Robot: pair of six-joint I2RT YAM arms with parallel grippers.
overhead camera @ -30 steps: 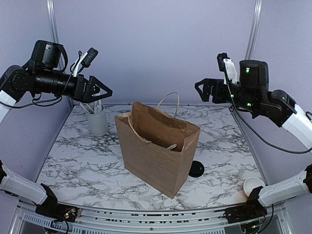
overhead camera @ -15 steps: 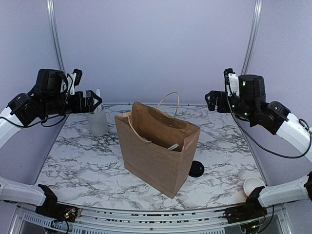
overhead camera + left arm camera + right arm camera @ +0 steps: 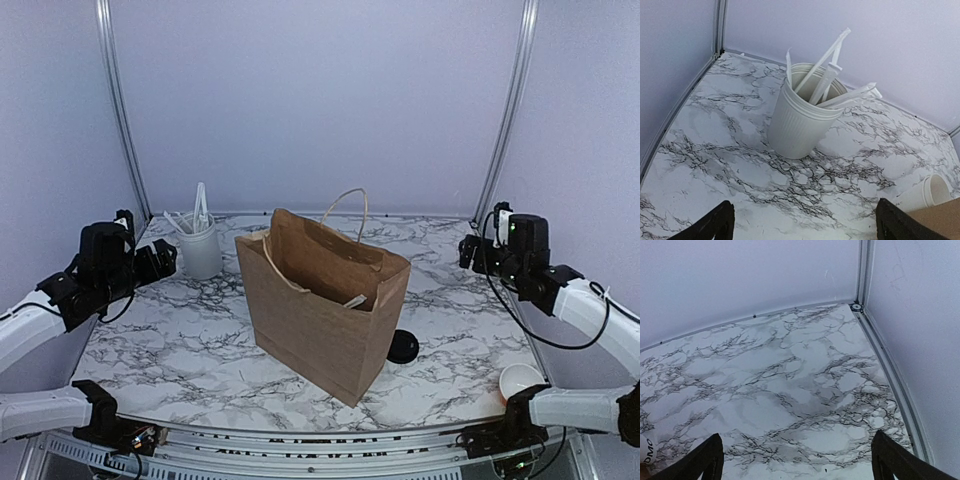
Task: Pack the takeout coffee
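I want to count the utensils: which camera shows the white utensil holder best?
The left wrist view: the ribbed white holder fills mid-frame from close up, its white utensils standing out clearly. The top external view shows it small and far off, at back left. The right wrist view does not show it.

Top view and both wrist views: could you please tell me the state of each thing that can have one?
Paper bag: upright, mouth open.
Utensil cup: upright, holding white utensils.
Black lid: lying loose, beside the bag.
White cup: lidless, mouth up.
Left gripper: open, empty.
Right gripper: open, empty.
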